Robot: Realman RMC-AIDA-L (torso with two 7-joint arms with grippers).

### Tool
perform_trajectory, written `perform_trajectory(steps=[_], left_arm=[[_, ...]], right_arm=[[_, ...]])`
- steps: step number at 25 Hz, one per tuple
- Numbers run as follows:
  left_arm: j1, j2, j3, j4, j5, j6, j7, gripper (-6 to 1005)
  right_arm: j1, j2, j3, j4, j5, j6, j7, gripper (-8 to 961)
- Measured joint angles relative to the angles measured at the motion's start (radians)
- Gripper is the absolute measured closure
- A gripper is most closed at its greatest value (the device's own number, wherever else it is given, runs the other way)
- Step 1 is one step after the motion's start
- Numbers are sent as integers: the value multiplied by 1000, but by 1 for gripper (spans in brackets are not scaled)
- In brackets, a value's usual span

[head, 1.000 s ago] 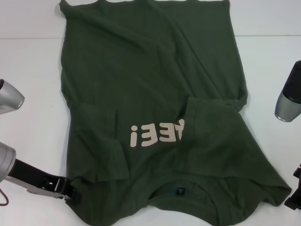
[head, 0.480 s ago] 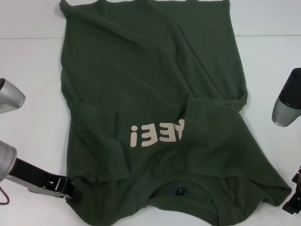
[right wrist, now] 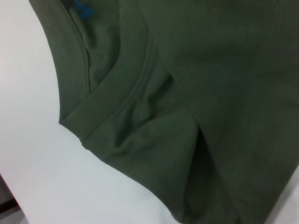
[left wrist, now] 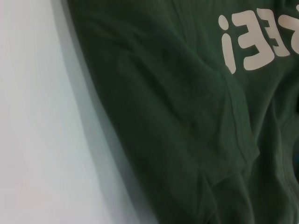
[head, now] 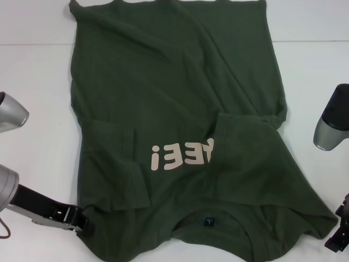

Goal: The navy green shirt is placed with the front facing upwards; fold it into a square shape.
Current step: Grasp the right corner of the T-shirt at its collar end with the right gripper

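L gripper (head: 80, 219) low at near-left — R gripper (head: 339, 236) at near-right edge, both arms angled inward.

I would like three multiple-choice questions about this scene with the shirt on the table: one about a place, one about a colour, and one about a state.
1. Where does the left end effector sit?
A. on the lettering
B. at the shirt's near-left corner, beside the collar end
C. at the far hem

2. What colour is the lettering on the navy green shirt?
A. beige
B. red
C. blue

3. How do the two sleeves lie?
A. both spread out flat to the sides
B. both folded inward over the body
C. both hanging off the table

Answers:
1. B, the head view shows it at the shirt's edge on the robot's left, near the collar.
2. A, the letters are pale beige on dark green.
3. B, the right sleeve covers part of the lettering, the left sleeve lies on the chest.
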Motion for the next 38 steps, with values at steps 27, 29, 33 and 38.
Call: perform_trajectory(steps=[27,29,33,38], left_arm=[[6,-3,2,-2,0,0,2,944],[6,-3,2,-2,0,0,2,944],[6,-3,3,-3,0,0,2,945],[3,-3,3,-3,0,0,2,945]], right_arm=[[0,-3,9,30,66,28,-43,51],[0,-3,11,31,66,28,-46,54],[-3,-3,15,33,66,43,-47,59],[-9,-7,66,33,67,54,-65,345]])
